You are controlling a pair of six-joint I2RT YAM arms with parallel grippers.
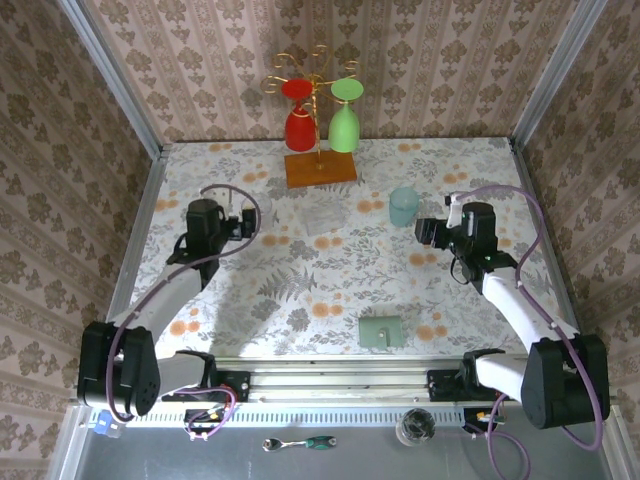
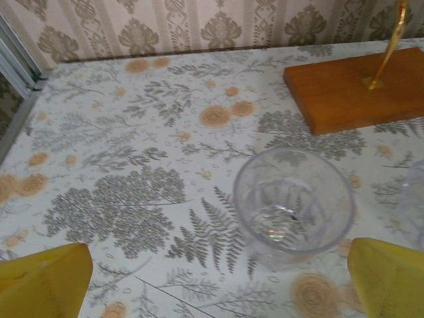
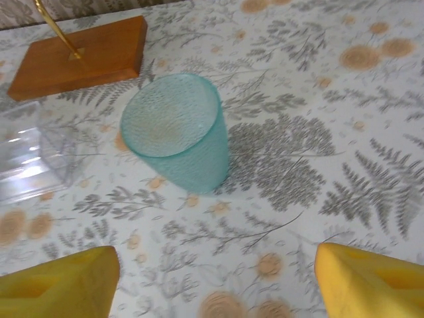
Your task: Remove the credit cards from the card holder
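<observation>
place: lab mock-up booth | evidence: wallpapered panel walls [image 1: 400,60]; floral tabletop [image 1: 300,290]; aluminium mounting rail [image 1: 340,376]

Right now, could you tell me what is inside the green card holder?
The card holder lies folded shut, flat on the table, so only its green outer cover shows. Its pockets, and anything in them, are hidden beneath that cover.

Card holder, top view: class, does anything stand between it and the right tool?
Nothing visible does. The flat, pale sage-green square card holder lies on bare floral tablecloth, nearer the arm bases than the right tool. The pale teal textured cup stands beyond the tool, off that path.
</observation>
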